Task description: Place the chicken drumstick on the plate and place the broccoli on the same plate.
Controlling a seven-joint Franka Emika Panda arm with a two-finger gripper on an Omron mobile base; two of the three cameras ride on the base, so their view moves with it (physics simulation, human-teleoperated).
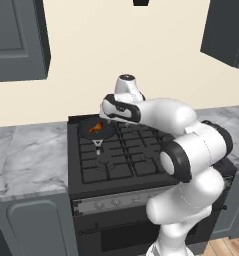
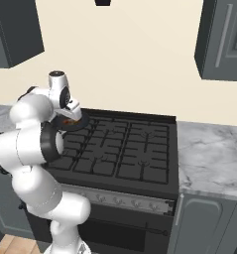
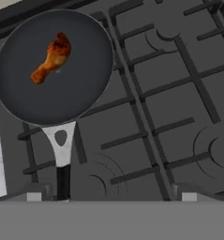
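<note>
Chicken drumstick (image 3: 51, 58) lies on its side inside the black frying pan (image 3: 19, 93), up and to the left of the claw (image 3: 111, 196) as the hand camera sees it, with the fat browned end farther from the claw and the thin bone end nearer. It rests loose on the pan floor, touching nothing else, which suits food just cooked: the pan sits on a rear burner of the stove (image 3: 179, 117), its handle (image 3: 62, 159) pointing back toward the claw's left finger.

The claw stands wide, its two tips spread far apart and nothing between them. It hovers above the grates, not yet over the pan (the drumstick is off to one side of the line between the fingers, not under it). My reading is that the hand is held high and looking straight down so that the whole pan is in sight before a descent; the wide spread leaves room to straddle the meaty end.

From the left base camera the arm (image 1: 181, 150) reaches over the stove and the drumstick (image 1: 95, 128) is an orange fleck in the pan, just below and left of the hand. A grey marble counter (image 1: 26, 160) flanks the stove on that side.

No brand, label or writing can be read anywhere; the stove's front knobs (image 1: 113, 202) are too small to show any marks.
</note>
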